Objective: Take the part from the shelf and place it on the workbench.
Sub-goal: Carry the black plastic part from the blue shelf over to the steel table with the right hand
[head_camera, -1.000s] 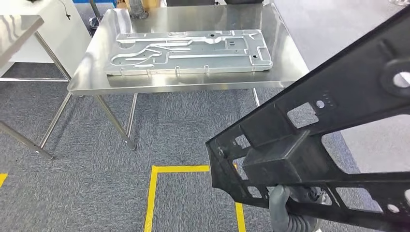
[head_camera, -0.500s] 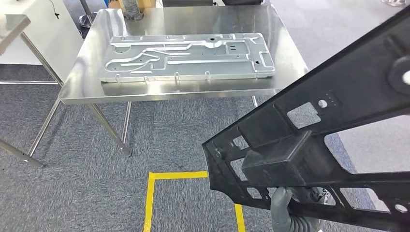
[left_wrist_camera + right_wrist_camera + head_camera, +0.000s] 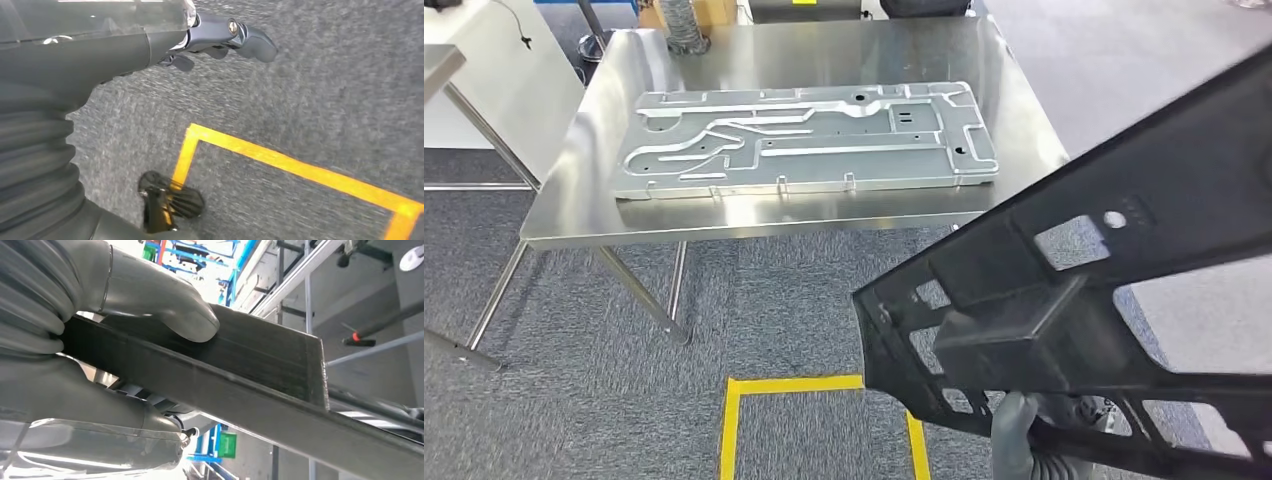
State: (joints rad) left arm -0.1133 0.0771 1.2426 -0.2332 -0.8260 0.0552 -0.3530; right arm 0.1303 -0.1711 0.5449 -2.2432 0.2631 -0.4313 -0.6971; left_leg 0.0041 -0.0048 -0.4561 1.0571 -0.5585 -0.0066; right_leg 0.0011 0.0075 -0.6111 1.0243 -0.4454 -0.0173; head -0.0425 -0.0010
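Closest to me, my right hand (image 3: 1016, 432) grips the lower edge of the black part (image 3: 1104, 300), a long openwork plastic frame with cut-out windows and a boxy block near its middle; in the right wrist view the grey thumb (image 3: 165, 307) presses flat on one face of the part's bar (image 3: 260, 365) while the rest of the hand wraps under it. That part hangs tilted in the air, running from low centre up toward the right of the head view, well apart from the workbench. My left hand (image 3: 220, 40) hangs over the grey carpet (image 3: 325, 85), holding nothing, its dark fingers (image 3: 250, 39) loosely extended. Below it yellow floor tape (image 3: 764, 400) marks a square outline. Farther ahead stands the steel workbench (image 3: 1014, 100), and a flat stamped metal panel (image 3: 809, 140) lies on its top. At the far edge a ribbed grey hose (image 3: 684, 25) rests on the bench.
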